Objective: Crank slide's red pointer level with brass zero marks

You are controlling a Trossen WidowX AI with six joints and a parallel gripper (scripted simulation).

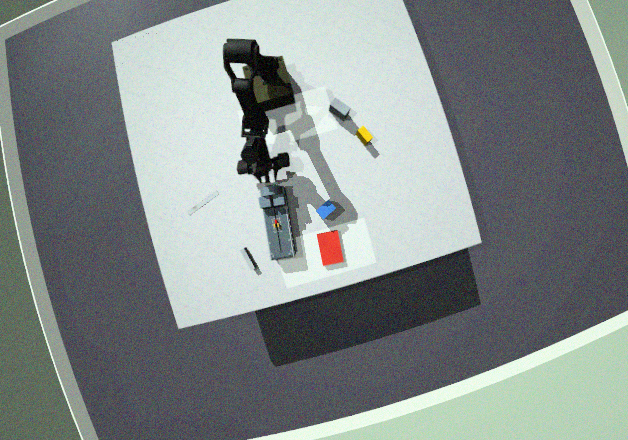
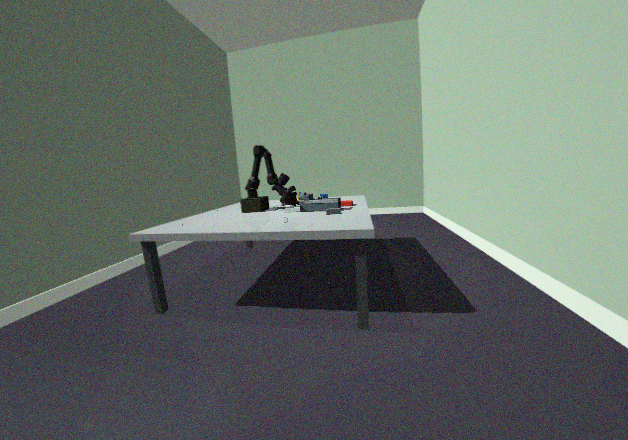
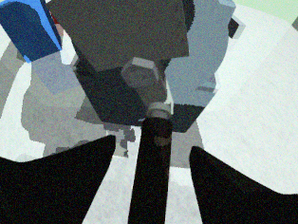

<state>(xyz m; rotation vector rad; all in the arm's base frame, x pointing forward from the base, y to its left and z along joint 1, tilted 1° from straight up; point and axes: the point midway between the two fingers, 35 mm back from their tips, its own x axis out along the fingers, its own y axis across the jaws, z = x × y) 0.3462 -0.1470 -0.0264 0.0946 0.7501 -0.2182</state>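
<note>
The grey machine stands on the table in front of the arm. Its black crank handle points toward the wrist camera, below a grey crank part and hex nut. My gripper is partly open, one finger on each side of the handle. In the wrist view a gap shows between the handle and each finger. The red pointer is tiny in the top view, close to yellow brass spots; whether it is level with them cannot be told. The wrist view does not show the pointer.
A blue block and a red block lie beside the machine. A dark bar lies on its other side, with a pale strip farther back. A grey block and a yellow block are near the arm's base.
</note>
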